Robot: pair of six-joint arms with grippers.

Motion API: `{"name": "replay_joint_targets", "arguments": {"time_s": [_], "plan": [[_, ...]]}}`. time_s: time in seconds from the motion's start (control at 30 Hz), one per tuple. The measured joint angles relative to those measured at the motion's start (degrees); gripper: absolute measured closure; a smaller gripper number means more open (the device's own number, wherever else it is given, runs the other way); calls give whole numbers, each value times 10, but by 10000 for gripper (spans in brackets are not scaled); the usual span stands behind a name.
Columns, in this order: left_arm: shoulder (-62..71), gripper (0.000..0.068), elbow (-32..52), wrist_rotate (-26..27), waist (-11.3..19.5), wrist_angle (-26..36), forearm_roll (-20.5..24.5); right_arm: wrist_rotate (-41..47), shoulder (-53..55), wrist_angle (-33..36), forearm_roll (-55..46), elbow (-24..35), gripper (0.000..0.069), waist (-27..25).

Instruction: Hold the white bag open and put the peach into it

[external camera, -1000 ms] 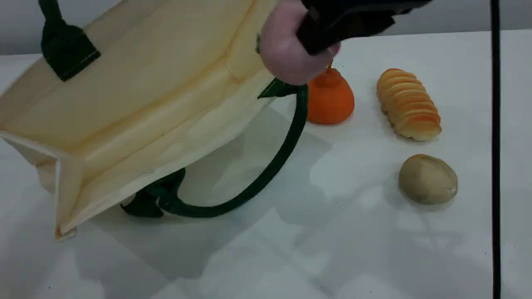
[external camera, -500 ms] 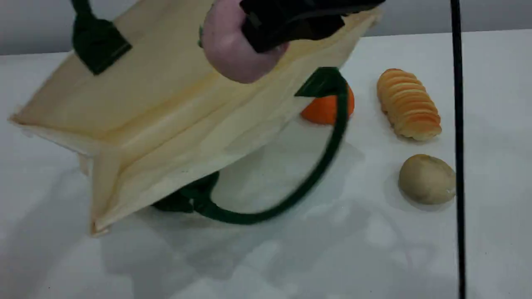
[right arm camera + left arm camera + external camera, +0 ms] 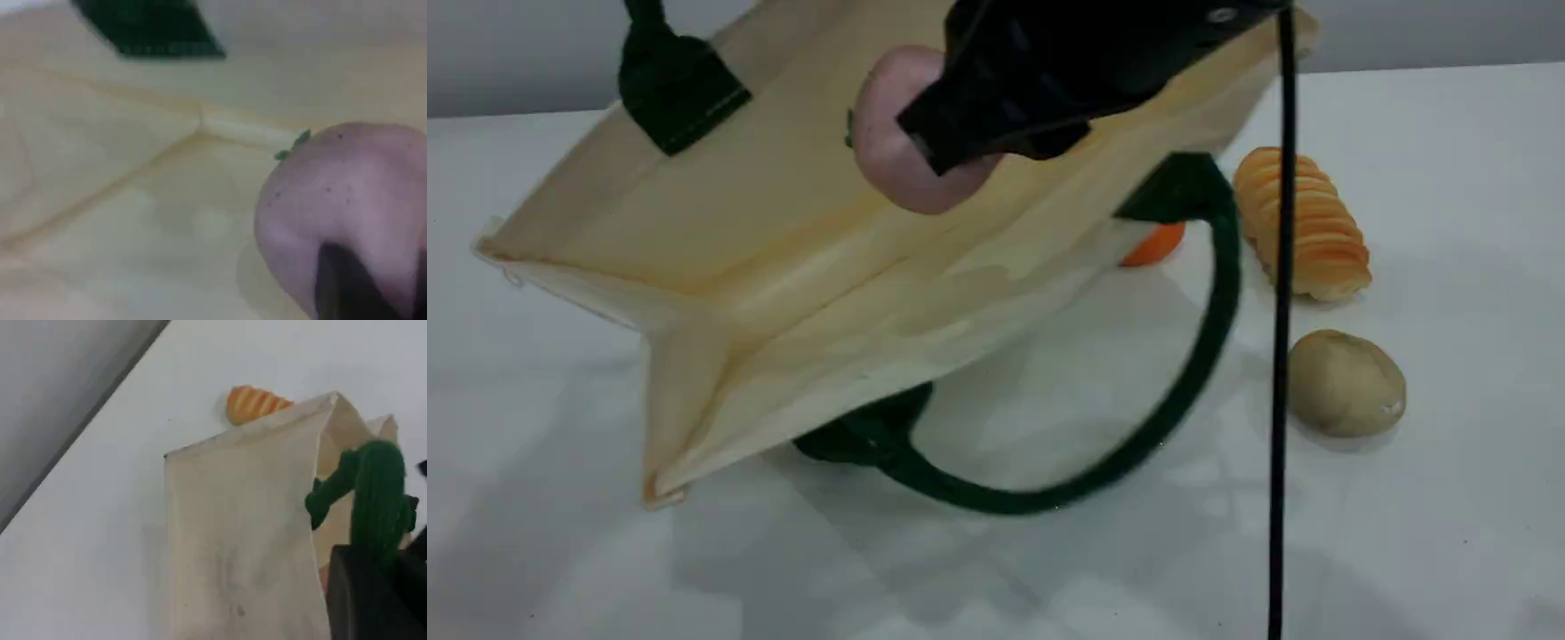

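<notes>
The white bag (image 3: 783, 231) hangs tilted above the table, its open mouth toward the camera. Its upper dark green handle (image 3: 680, 93) runs up out of the scene view. In the left wrist view my left gripper (image 3: 373, 587) is shut on that green handle (image 3: 377, 493), with the bag's cream side (image 3: 240, 540) beside it. The lower handle loop (image 3: 1200, 356) dangles onto the table. My right gripper (image 3: 943, 147) is shut on the pale pink peach (image 3: 889, 151) and holds it at the bag's mouth, over the inner wall. Up close, the peach (image 3: 340, 200) hangs just above the creased lining (image 3: 133, 200).
An orange fruit (image 3: 1156, 244) peeks out behind the bag's right edge. A ridged golden bread-like piece (image 3: 1307, 227) and a tan potato-like lump (image 3: 1347, 382) lie at the right. A black cable (image 3: 1282, 373) hangs down in front of them.
The bag has swung to the right and now covers most of the orange fruit. My right gripper has carried the peach left and slightly down, into the bag's mouth.
</notes>
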Motion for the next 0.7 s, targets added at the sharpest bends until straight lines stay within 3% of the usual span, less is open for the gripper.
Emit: {"name": "replay_joint_targets", "arguments": {"time_s": [0.3, 0.7], "plan": [[0, 593, 47, -2, 0, -5, 11, -8, 48, 23, 0, -58, 575, 0], [-4, 593, 72, 12, 0, 1, 22, -15, 117, -26, 0, -76, 575, 0]]}}
